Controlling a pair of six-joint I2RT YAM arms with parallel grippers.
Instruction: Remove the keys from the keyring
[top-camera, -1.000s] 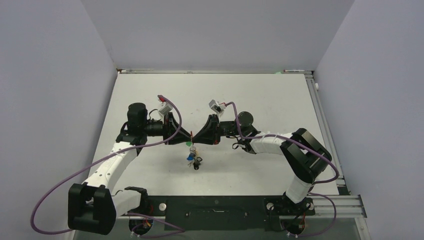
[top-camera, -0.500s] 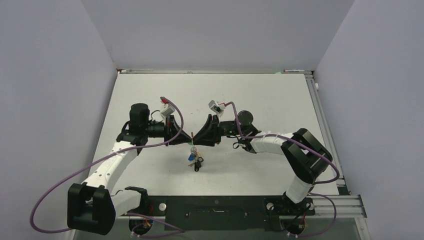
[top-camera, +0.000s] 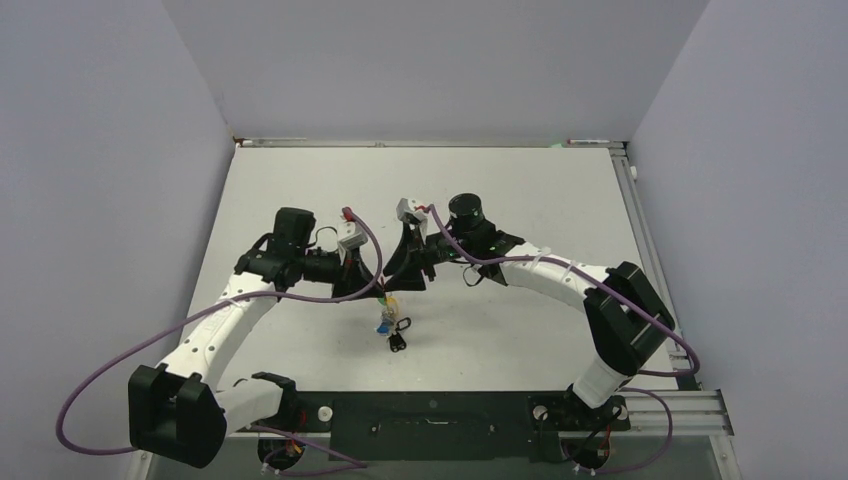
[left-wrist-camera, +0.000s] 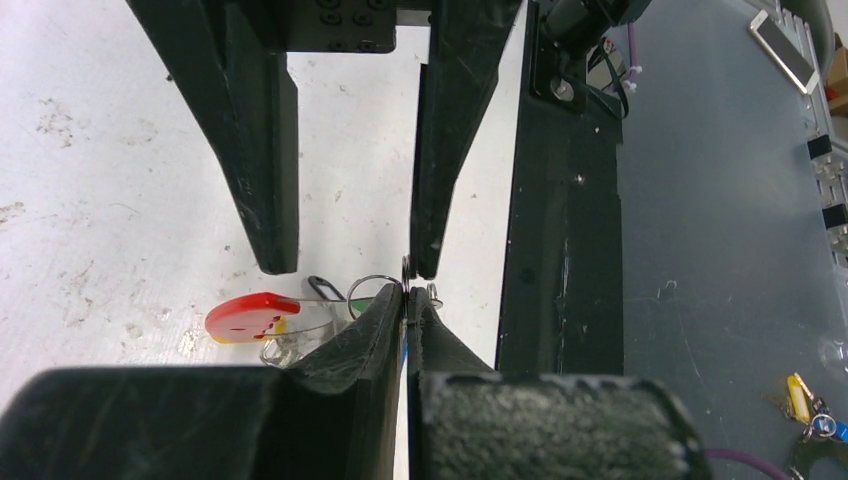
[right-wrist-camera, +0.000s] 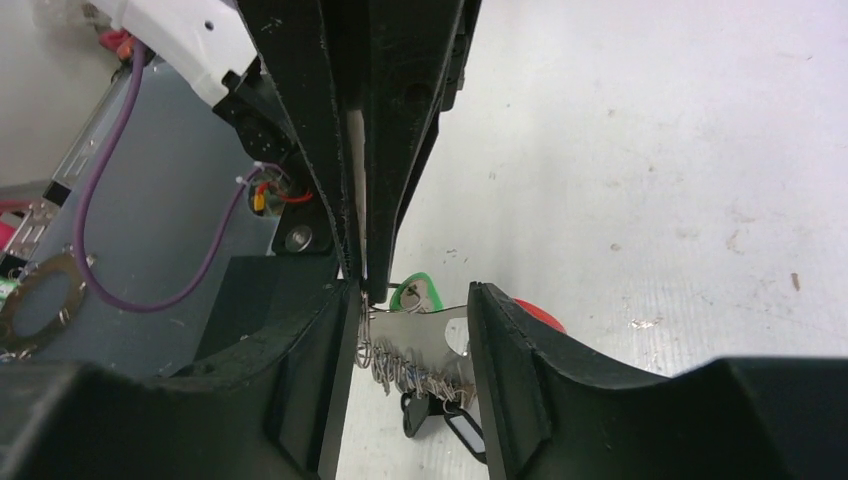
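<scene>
While left tool (left-wrist-camera: 407, 305) seemingly pinches the keyring (left-wrist-camera: 245, 315), keys (top-camera: 390, 325) hang straight down; right tool (right-wrist-camera: 410, 296) gapes.

red-arced keyring (left-wrist-camera: 245, 313), green, blue and black keys (top-camera: 388, 322) (one yellow), purple cables (right-wrist-camera: 84, 210), white table (top-camera: 520, 190)

keys (right-wrist-camera: 415, 375): shiny metal | table (right-wrist-camera: 650, 150): matt white, scuffed, speckled

White scuffed table (top-camera: 520, 190), aluminium rail (top-camera: 640, 215) along its right edge, grey walls (top-camera: 100, 150)
</scene>
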